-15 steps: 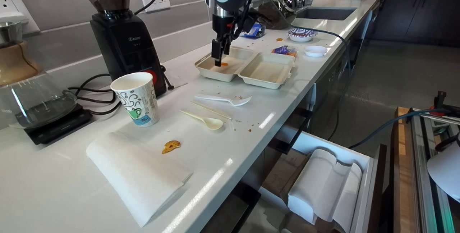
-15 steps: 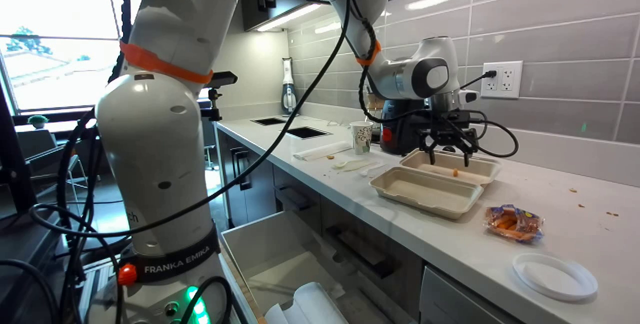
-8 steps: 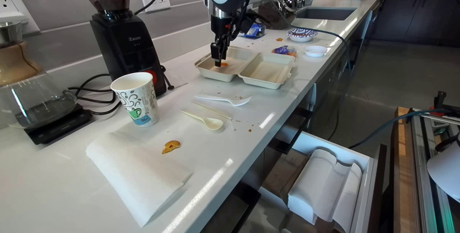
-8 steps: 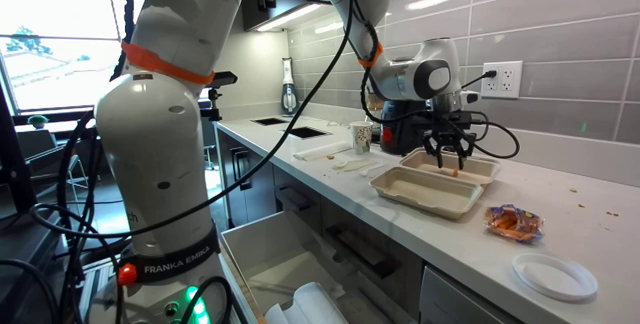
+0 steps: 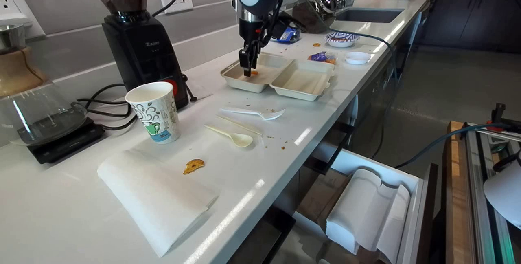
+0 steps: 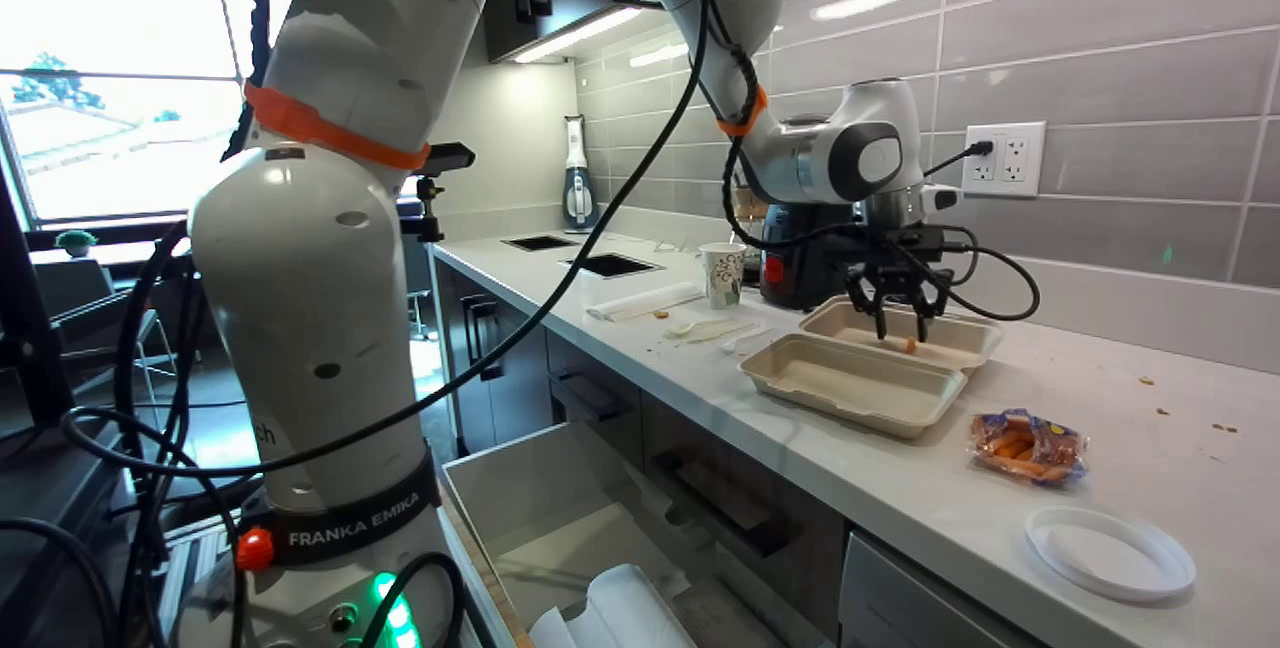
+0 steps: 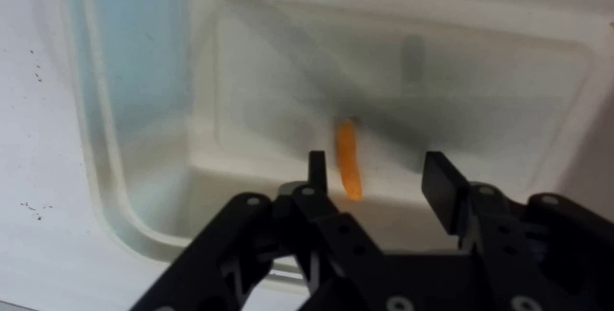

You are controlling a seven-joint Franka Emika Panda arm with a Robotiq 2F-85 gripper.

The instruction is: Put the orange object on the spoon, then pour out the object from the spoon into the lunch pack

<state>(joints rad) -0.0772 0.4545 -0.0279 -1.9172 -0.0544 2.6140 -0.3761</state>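
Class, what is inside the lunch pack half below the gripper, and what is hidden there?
The orange object lies in that half of the lunch pack. In the wrist view, the gripper covers part of the pack's lower edge; the floor under that object is hidden.

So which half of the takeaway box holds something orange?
The wall-side half, under the pincer, holds the carrot-like orange stick; the drawer-side half shows none.

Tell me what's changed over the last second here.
The fingers have closed partway and come down slightly, toward the orange object lying in the lunch pack. Nothing was taken hold of or let go. The orange object, lunch pack and spoon stayed put.
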